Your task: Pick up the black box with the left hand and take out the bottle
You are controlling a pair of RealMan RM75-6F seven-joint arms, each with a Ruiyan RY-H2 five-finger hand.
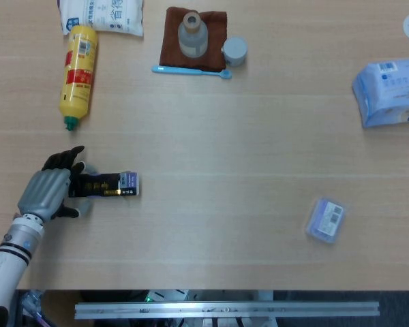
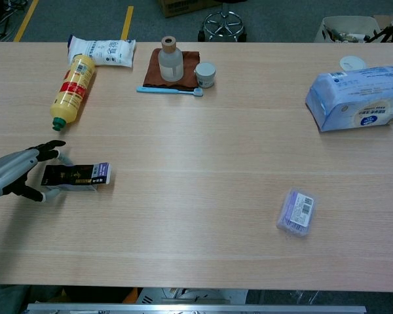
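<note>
Head view: left hand [image 1: 48,189] cups the near end of the black box [image 1: 105,184], fingers spread around it, grasp uncertain; gold print and barcode unreadable. Chest view: box lies flat on the table [image 2: 203,150] beside a yellow bottle [image 2: 72,90] with an illegible red label

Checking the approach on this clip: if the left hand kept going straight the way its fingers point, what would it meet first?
The black box, lying flat right at the left hand. Its fingers straddle the box's near end; actual contact can't be confirmed.
</note>
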